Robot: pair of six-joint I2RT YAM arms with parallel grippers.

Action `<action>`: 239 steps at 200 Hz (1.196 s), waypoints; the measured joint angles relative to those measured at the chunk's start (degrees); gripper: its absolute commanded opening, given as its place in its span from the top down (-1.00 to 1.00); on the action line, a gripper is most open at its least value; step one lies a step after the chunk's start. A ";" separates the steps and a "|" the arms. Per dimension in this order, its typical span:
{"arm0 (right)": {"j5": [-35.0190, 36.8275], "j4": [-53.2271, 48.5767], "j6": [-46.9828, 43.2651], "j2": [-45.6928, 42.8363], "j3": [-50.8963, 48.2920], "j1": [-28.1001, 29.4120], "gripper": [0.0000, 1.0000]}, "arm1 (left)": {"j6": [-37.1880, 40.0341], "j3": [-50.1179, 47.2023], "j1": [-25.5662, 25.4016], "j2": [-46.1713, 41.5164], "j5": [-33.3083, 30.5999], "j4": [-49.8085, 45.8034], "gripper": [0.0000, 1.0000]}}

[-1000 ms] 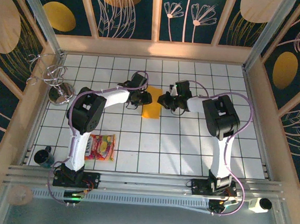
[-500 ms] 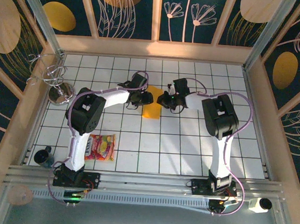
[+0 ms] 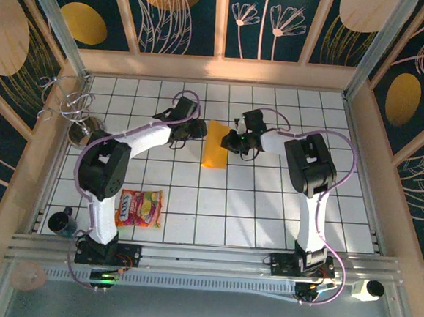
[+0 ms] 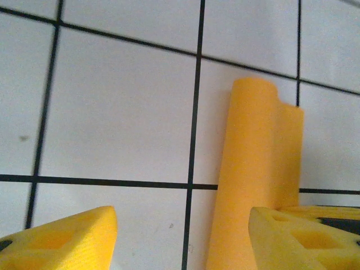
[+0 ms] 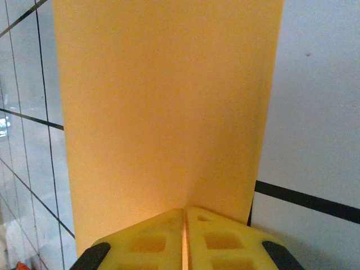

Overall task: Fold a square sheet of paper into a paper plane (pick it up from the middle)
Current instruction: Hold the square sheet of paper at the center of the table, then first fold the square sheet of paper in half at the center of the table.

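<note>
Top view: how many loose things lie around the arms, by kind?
paper: 1
snack packet: 1
wire stand: 1
dark cup: 1
Total: 4

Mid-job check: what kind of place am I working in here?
Probably a staged robot test cell rather than a home: a white grid-lined tabletop, boxed in by a wooden frame with leaf-patterned wall panels, and a metal mounting rail along the near edge.
</note>
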 measured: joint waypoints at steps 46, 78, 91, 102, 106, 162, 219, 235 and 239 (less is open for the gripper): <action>1.70 2.21 -2.93 -1.18 -1.92 0.90 0.78 | -1.11 -6.99 1.53 -5.53 3.54 4.63 -0.20; 1.88 2.47 -4.70 -1.38 -2.27 1.18 0.78 | -2.82 -11.65 1.75 -7.30 10.88 8.83 -0.02; 1.88 2.45 -4.96 -1.38 -2.27 1.18 0.78 | -4.00 -13.14 1.75 -7.34 14.23 11.02 0.08; 1.88 2.43 -5.22 -1.38 -2.25 1.18 0.78 | -4.76 -14.47 1.75 -7.32 16.92 12.74 0.13; 1.88 2.43 -5.25 -1.38 -2.25 1.18 0.78 | -5.09 -14.84 1.73 -7.32 18.01 13.22 0.14; 1.86 1.79 -6.51 -1.36 -1.90 1.22 0.79 | -8.48 -13.70 1.73 -3.63 28.02 18.23 0.33; 1.90 0.46 -7.67 -1.14 -1.18 1.27 0.79 | -7.89 -3.26 -0.26 4.33 28.33 13.18 0.44; 1.88 0.37 -7.78 -1.07 -1.11 1.27 0.80 | -7.02 -0.94 -0.79 5.90 27.71 11.06 0.47; 1.88 0.33 -7.78 -1.05 -1.07 1.27 0.80 | -6.91 -0.37 -0.85 6.34 27.54 10.54 0.48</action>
